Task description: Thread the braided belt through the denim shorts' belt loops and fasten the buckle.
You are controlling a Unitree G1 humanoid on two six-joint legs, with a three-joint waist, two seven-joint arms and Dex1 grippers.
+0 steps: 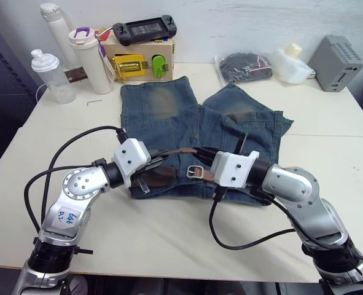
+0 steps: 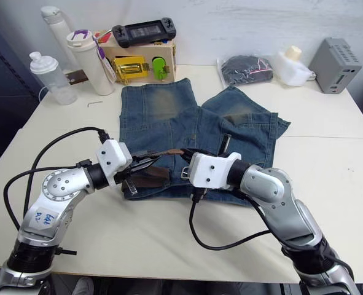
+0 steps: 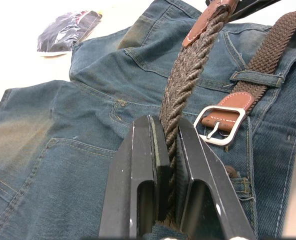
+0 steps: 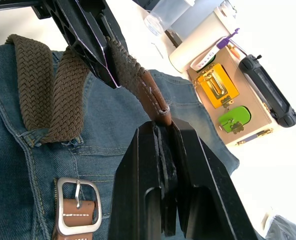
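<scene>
The denim shorts [image 1: 169, 117] lie flat on the table, waistband nearest me. The braided belt [image 3: 183, 85] runs along the waistband through a belt loop [image 3: 255, 77]. Its silver buckle [image 1: 195, 171] rests at the waistband's middle. The belt's free end rises off the cloth between my two grippers. My left gripper [image 3: 164, 125] is shut on the woven strap, just left of the buckle. My right gripper [image 4: 160, 127] is shut on the brown leather tip of that same end, above the buckle [image 4: 77, 205].
A wooden box [image 1: 138, 58] with a yellow latch plate and a black game controller [image 1: 144, 27] on top stands at the back left, beside three bottles [image 1: 92, 58]. At the back right are a bagged dark item [image 1: 245, 66], a white jug [image 1: 290, 64] and a grey box [image 1: 336, 62].
</scene>
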